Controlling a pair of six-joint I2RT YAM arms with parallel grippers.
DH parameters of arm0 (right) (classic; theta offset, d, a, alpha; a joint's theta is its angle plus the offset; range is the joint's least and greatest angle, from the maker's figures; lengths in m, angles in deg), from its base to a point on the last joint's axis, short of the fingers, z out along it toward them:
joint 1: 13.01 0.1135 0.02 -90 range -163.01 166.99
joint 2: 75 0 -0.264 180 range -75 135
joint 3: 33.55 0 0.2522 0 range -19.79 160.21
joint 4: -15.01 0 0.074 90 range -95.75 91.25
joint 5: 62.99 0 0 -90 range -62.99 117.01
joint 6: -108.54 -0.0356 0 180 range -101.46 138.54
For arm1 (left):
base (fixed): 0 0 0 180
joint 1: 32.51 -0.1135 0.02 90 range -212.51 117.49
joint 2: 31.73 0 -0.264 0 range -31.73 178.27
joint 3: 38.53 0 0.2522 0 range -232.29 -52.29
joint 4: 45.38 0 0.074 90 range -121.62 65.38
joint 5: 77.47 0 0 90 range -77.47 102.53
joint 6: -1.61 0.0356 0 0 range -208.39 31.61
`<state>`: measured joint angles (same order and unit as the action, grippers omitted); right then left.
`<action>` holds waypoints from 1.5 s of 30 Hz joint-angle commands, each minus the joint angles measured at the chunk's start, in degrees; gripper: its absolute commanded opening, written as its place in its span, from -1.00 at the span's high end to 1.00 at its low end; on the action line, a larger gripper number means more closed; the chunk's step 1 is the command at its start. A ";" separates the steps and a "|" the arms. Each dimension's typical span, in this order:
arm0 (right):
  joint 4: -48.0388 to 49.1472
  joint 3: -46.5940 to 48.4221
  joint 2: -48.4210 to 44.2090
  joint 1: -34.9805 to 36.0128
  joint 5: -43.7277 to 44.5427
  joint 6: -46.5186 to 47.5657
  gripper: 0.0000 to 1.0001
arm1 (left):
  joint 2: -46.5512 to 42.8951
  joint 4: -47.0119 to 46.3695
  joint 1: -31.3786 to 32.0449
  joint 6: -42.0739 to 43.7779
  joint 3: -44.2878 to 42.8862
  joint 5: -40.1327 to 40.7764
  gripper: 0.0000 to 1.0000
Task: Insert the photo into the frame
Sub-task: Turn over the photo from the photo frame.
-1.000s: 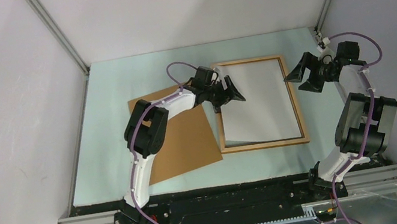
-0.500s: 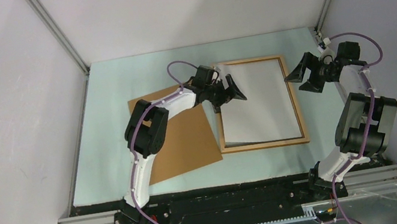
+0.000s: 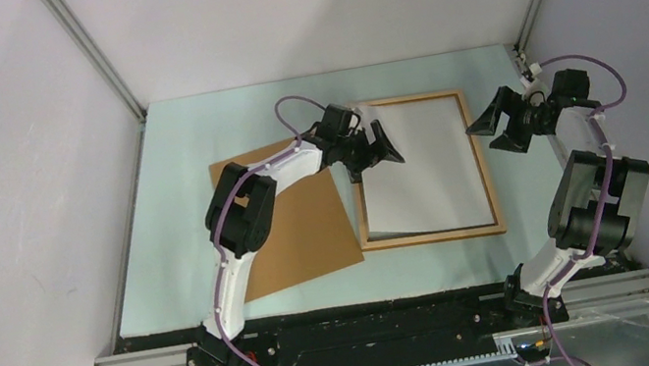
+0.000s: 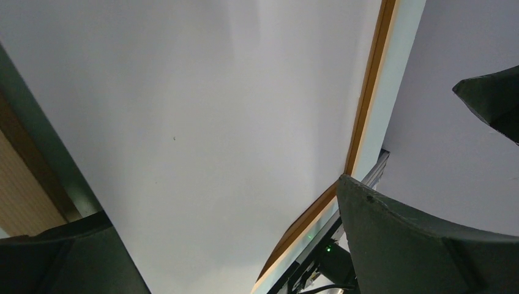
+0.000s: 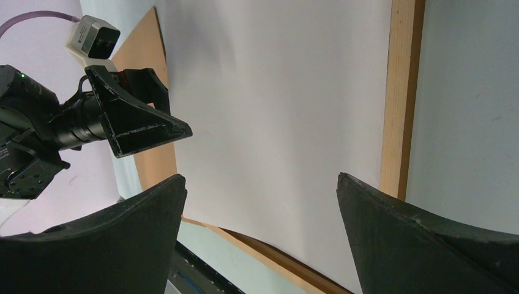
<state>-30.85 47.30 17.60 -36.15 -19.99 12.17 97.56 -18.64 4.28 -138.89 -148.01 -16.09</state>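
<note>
White arms [image 3: 231, 288] with black joints [image 3: 239, 217] — looping purple cables [image 3: 289, 105]

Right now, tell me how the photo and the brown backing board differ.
The photo shows a white face; the backing board is brown. The photo lies inside the frame; the backing board lies on the table left of it, turned askew. Both are flat rectangles.

Left claw [image 3: 374, 157] hangs spread over the frame [image 3: 488, 166] at its left rail — that side is blocked. Right claw [image 3: 490, 137] is spread just beside the right rail. Brown board [image 3: 295, 238] covers the worktop [image 3: 193, 135] left of the frame — far strip bare.
</note>
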 commanded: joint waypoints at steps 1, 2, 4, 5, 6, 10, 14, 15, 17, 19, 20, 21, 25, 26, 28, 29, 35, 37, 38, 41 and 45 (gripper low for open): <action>0.50 -0.12 0.48 -0.39 -1.15 0.83 -0.94 | 0.48 2.01 0.82 2.07 -3.40 0.92 -0.99; 0.56 -0.12 0.52 -0.52 -1.22 0.79 -0.94 | 0.33 2.25 0.82 2.11 -3.46 1.17 -0.99; 0.51 -0.12 0.56 -0.59 -1.32 0.69 -0.94 | 0.02 3.17 0.74 2.23 -3.39 1.65 -0.99; 0.49 -0.12 0.63 -0.66 -1.37 0.73 -0.94 | -0.26 3.61 0.67 2.18 -3.21 1.82 -0.99; 0.52 -0.12 0.64 -0.67 -1.41 0.74 -0.93 | -0.44 3.94 0.66 2.17 -3.10 1.95 -0.99; 0.45 -0.12 0.70 -0.72 -1.63 0.72 -0.93 | -1.53 4.84 0.67 2.30 -2.24 2.79 -0.99; 0.35 -0.16 0.74 -0.92 -1.85 0.66 -0.93 | -3.10 5.47 0.37 2.58 -1.33 3.75 -0.99; 0.45 -0.19 0.74 -0.94 -1.90 0.61 -0.93 | -3.68 5.57 0.33 2.88 -1.09 4.23 -0.99; 0.67 -0.27 0.79 -0.95 -1.99 0.46 -0.93 | -4.34 6.06 0.16 3.53 -0.85 5.08 -0.99; 0.71 -0.29 0.83 -0.95 -2.07 0.46 -0.93 | -5.11 6.65 -0.05 3.98 -0.52 5.86 -0.99; 0.72 -0.29 0.79 -0.95 -2.10 0.48 -0.93 | -5.33 6.94 -0.21 4.08 -0.06 6.12 -0.99; 0.72 -0.25 0.76 -0.95 -2.08 0.48 -0.93 | -5.89 7.05 -0.22 4.22 0.28 6.65 -0.99; 0.68 -0.27 0.64 -1.05 -1.98 0.48 -0.93 | -8.15 7.38 -0.63 4.45 2.58 8.13 -0.99; 0.67 -0.29 0.65 -1.04 -2.01 0.48 -0.94 | -9.05 7.50 -0.80 4.86 3.27 8.87 -0.99; 0.68 -0.29 0.47 -1.03 -1.97 0.55 -0.94 | -10.76 7.90 -1.03 5.81 4.25 10.12 -0.99; 0.74 -0.20 0.39 -1.03 -1.89 0.52 -0.94 | -11.41 8.04 -1.20 6.22 4.59 10.54 -0.99; 1.29 -0.21 -0.95 -0.57 -1.03 0.87 -0.97 | -19.42 8.66 -2.52 13.81 8.12 15.98 -0.99; 1.47 -0.26 -1.58 0.17 -0.57 1.01 -0.98 | -22.03 8.90 -3.20 17.01 9.33 18.25 -0.99; 1.54 -0.23 -1.87 0.49 0.00 1.10 -0.99 | -23.73 8.91 -3.43 19.12 10.27 19.79 -0.99; 1.83 -0.26 -3.96 2.45 1.64 1.79 -0.99 | -27.78 9.14 -4.76 24.85 12.05 24.38 -0.99; 2.40 -0.29 -7.49 5.73 5.55 3.02 -0.99 | -32.02 9.13 -6.32 30.92 15.32 30.38 -0.99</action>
<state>-30.59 46.84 16.00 -33.48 -17.94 12.87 70.83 -9.55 -0.57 -117.41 -134.98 5.59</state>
